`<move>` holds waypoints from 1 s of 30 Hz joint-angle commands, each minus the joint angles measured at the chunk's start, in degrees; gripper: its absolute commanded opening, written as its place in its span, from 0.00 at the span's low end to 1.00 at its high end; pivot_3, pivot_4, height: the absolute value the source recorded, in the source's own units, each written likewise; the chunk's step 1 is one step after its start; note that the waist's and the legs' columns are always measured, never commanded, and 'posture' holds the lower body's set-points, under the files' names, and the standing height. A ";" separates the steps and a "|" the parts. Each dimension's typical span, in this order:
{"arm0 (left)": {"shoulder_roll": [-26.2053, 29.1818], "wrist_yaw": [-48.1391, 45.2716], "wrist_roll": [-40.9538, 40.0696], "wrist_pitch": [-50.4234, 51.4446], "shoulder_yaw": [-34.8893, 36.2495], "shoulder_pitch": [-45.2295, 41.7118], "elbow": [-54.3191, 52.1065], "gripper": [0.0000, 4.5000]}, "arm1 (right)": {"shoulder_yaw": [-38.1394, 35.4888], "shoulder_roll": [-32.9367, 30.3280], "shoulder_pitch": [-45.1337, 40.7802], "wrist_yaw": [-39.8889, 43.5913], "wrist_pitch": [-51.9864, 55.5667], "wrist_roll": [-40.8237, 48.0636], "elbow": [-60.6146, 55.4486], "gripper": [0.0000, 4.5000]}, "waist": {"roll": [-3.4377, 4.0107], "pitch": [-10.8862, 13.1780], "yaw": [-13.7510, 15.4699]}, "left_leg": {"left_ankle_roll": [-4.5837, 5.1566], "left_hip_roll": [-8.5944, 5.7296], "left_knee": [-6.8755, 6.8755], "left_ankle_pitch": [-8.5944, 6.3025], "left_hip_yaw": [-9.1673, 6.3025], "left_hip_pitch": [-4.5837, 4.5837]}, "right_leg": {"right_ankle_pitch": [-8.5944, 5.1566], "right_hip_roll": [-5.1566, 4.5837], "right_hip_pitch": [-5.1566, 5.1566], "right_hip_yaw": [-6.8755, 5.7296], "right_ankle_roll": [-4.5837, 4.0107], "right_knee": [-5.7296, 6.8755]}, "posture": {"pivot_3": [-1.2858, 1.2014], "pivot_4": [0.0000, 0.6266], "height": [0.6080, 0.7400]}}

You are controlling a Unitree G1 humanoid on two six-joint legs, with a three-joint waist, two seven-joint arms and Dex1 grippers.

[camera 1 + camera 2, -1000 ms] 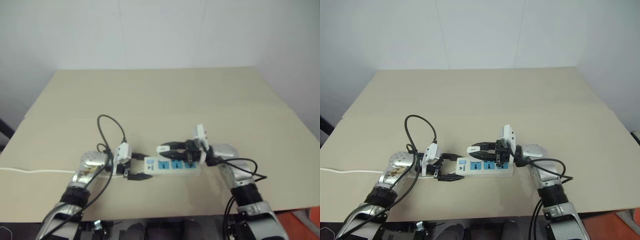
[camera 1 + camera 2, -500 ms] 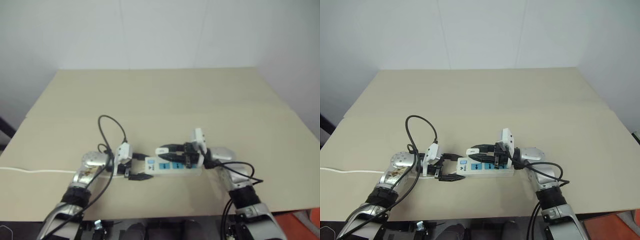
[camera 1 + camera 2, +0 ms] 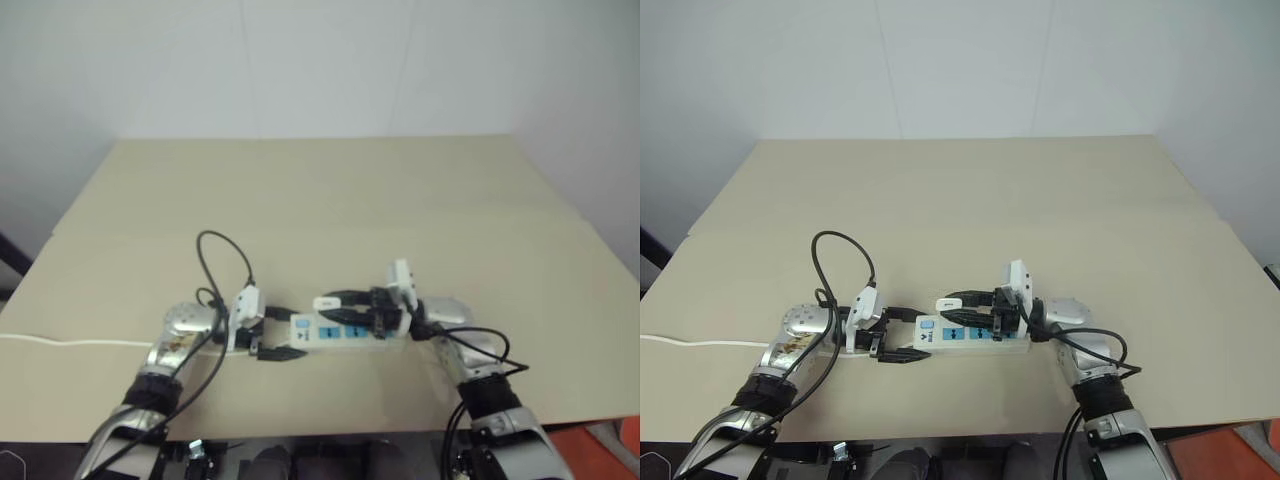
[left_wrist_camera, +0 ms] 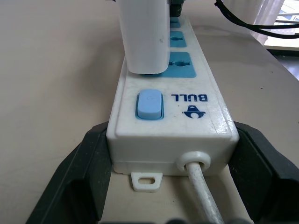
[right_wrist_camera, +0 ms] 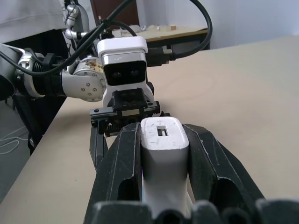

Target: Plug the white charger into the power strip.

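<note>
Charger (image 4: 142, 35): sitting over the strip's socket nearest the switch, apparently not fully seated.
Right gripper (image 5: 161, 154): fingers pinching the charger.
Left gripper (image 4: 168, 186): fingers clamping the strip (image 4: 180, 107) at its cord end.
Remaining: pressing home, then releasing.

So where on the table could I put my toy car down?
The table's whole far half, beyond the power strip, is bare, as is the right side past the right hand. It is crowded near the front edge, where both hands, the strip and the white charger sit.
</note>
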 commanded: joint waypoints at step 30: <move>0.65 -0.51 -0.15 1.54 0.01 -0.28 -0.75 0.72 | 3.23 -0.75 -0.90 3.75 -8.94 -5.34 13.13 0.25 | 0.05 -0.11 -0.10 | 0.00 0.02 -0.04 -0.01 0.01 0.32 | 0.00 0.01 0.17 0.05 0.00 0.04 | 0.52 0.24 1.00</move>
